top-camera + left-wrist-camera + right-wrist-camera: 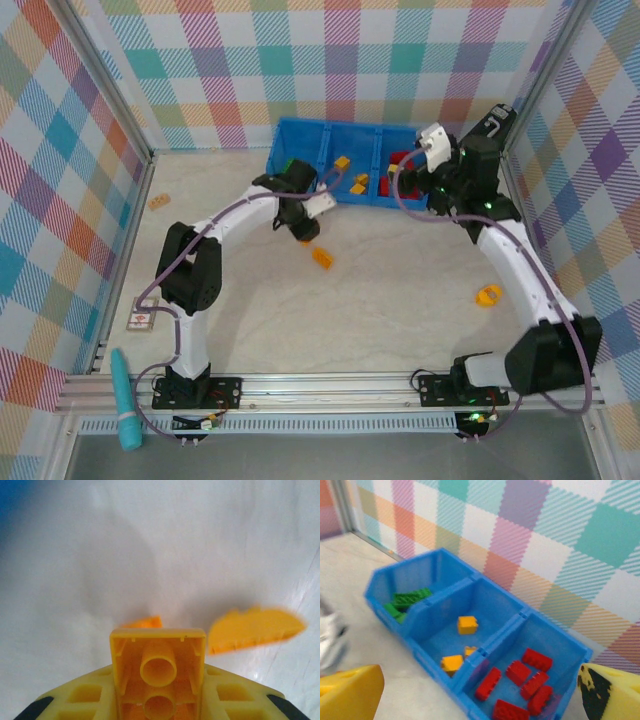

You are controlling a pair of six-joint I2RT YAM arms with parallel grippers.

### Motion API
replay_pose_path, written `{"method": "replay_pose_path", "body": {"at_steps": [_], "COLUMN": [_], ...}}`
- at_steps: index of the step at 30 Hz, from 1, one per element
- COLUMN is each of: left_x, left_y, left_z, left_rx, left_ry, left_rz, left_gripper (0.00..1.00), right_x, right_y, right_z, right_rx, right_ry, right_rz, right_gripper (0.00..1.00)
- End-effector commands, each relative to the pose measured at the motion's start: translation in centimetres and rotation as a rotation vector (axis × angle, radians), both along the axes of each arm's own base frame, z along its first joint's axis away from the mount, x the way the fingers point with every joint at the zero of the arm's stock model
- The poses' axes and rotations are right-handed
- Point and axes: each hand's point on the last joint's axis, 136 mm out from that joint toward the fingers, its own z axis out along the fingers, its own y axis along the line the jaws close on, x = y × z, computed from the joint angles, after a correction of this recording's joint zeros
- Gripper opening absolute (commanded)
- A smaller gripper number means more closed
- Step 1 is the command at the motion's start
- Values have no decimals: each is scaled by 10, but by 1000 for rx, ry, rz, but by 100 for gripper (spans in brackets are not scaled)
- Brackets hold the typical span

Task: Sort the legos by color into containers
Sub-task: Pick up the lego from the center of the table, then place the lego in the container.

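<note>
The left gripper (159, 705) is pinching a yellow-orange studded plastic brick (157, 652) between its yellow fingers (85, 697). The brick's hollow underside is facing the wrist camera and its far end is sticking out past the fingertips. The gripper is holding it over the pale tabletop (75, 580), just in front of the near wall of the blue rectangular plastic tray (275, 150) and about level with its left compartment. A second yellow-orange brick (322, 257) is lying on the table just on the near side of that gripper.

The left arm is reaching forward from its base, with its elbow raised on the left and its forearm sweeping rightward to the wrist.

The right gripper (480, 687) is standing spread wide with nothing between its fingers, at the tray's right end by the near wall. The right arm is arcing up the right side of the table, with its wrist turned toward the tray.

In the tray, green bricks (407, 602) are lying in the left compartment, yellow-orange bricks (467, 625) in the middle and red bricks (520, 672) in the right. Two more orange pieces are lying loose, one (488, 295) beside the right forearm and one (160, 202) near the left wall.
</note>
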Motion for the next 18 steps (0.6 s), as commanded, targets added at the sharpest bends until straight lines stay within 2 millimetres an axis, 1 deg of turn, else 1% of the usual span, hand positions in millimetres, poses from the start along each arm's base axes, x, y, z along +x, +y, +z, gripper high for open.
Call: {"method": "replay_pose_path", "body": {"at_steps": [1, 3, 5, 8, 11, 14, 16, 18], "left_x": [33, 61, 82, 107, 129, 146, 156, 166], "left_y": [-22, -31, -39, -48, -54, -61, -66, -71], "left_z": [52, 73, 89, 101, 101, 98, 91, 79], "left_rx": [-103, -158, -207, -235, -235, -258, -272, -275], "left_ry": [-144, -254, -334, -405, -448, -483, -494, -491], "left_rz": [28, 75, 104, 133, 163, 186, 200, 207], "left_gripper": [19, 20, 21, 22, 22, 22, 23, 24], "right_x": [-33, -47, -63, -92, -119, -149, -160, -169], "right_y": [21, 29, 39, 57, 72, 88, 95, 99], "right_z": [-7, -12, -19, -35, -48, -74, -91, -109], "right_rx": [95, 146, 160, 101, 64, -1, -36, -56], "right_ry": [88, 167, 201, 169, 167, 173, 154, 173], "right_rz": [124, 149, 189, 255, 322, 414, 417, 420], "right_gripper": [99, 99, 99, 99, 99, 99, 99, 99]}}
